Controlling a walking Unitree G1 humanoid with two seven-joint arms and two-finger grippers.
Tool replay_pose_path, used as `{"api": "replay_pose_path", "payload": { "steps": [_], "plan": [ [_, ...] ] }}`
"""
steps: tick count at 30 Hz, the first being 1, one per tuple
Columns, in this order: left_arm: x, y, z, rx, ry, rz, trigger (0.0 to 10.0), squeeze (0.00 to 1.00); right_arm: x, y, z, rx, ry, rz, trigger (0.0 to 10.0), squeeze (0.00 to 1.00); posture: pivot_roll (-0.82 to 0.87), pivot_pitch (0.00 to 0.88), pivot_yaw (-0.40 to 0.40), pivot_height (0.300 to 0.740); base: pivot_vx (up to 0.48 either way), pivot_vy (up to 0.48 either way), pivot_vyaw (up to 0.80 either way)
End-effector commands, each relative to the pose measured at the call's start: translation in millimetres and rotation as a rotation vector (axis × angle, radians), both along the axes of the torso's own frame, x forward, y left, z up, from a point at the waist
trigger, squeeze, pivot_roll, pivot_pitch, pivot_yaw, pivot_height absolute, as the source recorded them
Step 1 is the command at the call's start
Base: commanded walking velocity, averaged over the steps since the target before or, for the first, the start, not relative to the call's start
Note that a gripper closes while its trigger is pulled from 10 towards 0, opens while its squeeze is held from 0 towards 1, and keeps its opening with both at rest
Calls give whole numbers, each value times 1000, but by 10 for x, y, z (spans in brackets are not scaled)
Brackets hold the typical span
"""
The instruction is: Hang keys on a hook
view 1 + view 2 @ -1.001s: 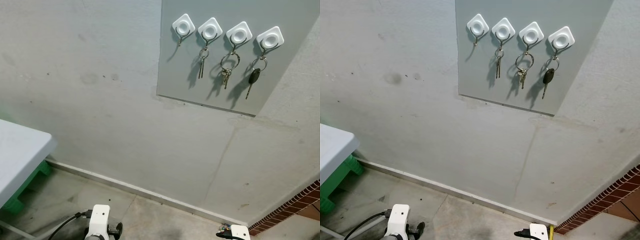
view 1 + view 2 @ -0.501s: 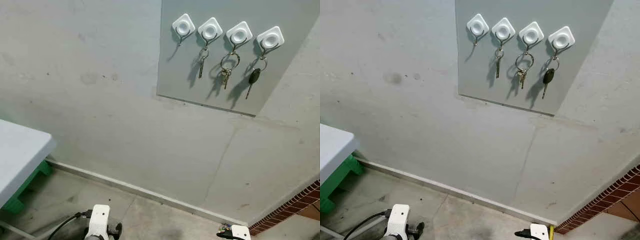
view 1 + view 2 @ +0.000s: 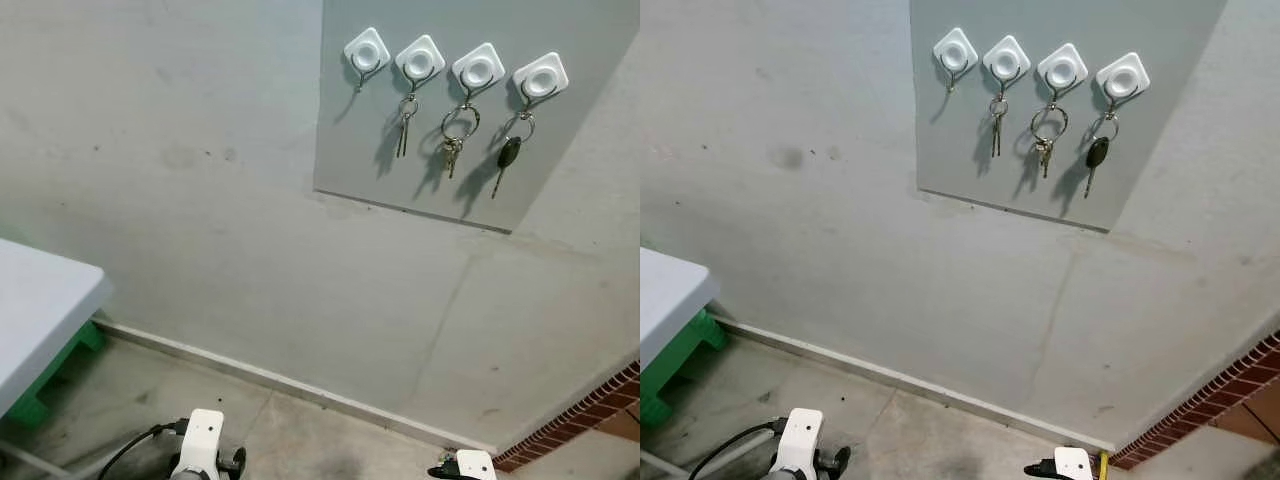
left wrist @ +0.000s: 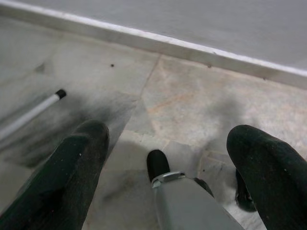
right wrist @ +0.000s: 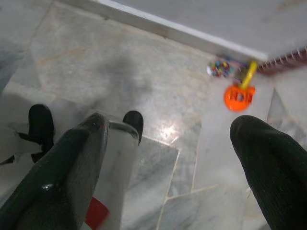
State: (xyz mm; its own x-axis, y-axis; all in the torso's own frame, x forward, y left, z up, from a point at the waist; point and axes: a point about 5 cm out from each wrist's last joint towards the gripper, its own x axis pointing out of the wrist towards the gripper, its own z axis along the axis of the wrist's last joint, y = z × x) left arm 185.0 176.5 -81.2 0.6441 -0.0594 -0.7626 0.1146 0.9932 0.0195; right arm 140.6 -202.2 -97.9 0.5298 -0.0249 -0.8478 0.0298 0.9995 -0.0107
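Four white hooks sit in a row on a grey panel (image 3: 420,110) high on the wall. The leftmost hook (image 3: 367,52) is bare. A small pair of keys (image 3: 403,128) hangs from the second, a big ring with keys (image 3: 456,135) from the third, and a black-headed key (image 3: 507,156) from the fourth. Both arms hang low over the marble floor, far below the panel. My left gripper (image 4: 168,132) is open with nothing between its fingers. My right gripper (image 5: 172,122) is open and holds nothing as well.
A white table (image 3: 40,300) stands at the left with a green stand (image 3: 60,375) under it. A brick edge (image 3: 590,420) runs at the lower right. On the floor lie an orange object (image 5: 239,95) and a white pole (image 4: 29,115).
The small keys on the second hook sway slightly. Both arms stay hanging low; the right wrist has shifted a little.
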Motion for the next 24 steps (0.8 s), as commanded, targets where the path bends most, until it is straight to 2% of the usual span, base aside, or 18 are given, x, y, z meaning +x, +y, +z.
{"api": "replay_pose_path", "payload": {
  "steps": [1, 24],
  "plan": [
    [-56, 30, -27, 17, 19, 5, 10000, 0, 39, 19, 10, 1, -7, 9, 10000, 0, -1, 0, -15, 740, 0, 0, 800],
    [-54, 33, -26, 22, 19, 6, 10000, 0, 56, 22, 17, 0, -7, 37, 10000, 0, 2, 0, -22, 740, 0, 0, 800]
  ]
}}
